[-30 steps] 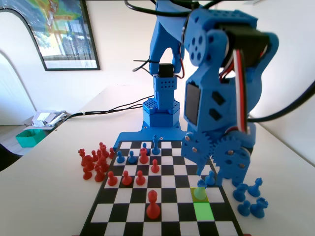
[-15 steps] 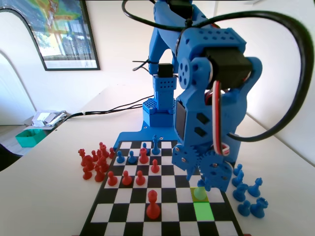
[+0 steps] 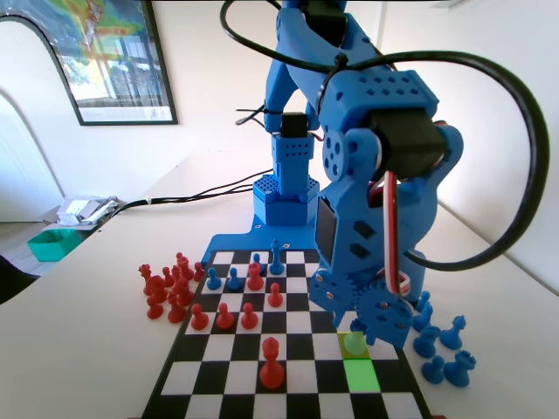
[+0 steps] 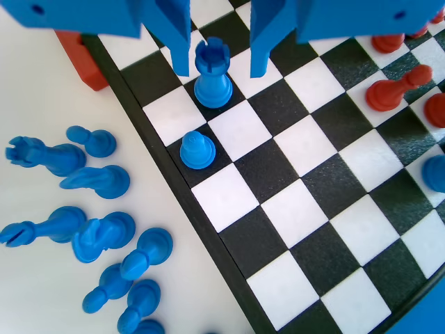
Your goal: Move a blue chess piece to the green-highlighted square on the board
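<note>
The tool (image 4: 219,66) hung open, one jaw on each side of a blue piece (image 4: 211,78) on the board (image 4: 313,174), not touching it; the green-highlighted square (image 3: 361,374) lay nearer.

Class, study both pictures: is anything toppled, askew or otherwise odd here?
Nothing stands out: pieces on the board stand upright within squares; spare blue pieces stand clustered on the table beside it.
</note>
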Robot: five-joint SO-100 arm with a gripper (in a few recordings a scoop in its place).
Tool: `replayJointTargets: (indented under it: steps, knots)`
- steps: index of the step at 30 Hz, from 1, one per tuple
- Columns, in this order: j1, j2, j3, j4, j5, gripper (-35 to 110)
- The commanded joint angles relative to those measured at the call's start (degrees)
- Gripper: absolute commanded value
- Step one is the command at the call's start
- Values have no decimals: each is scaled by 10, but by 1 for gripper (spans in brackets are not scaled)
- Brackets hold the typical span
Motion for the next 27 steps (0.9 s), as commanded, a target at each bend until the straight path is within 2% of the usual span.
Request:
replayJointTargets:
  steps: [1,10,16,27]
  knots:
    - [-3,14,0,-9,-7,13]
    - [-4,8,0,-14,-13,12]
    - [-11,6,4,-13,-30,1]
    - [-9,10,-8,-4,-33,1]
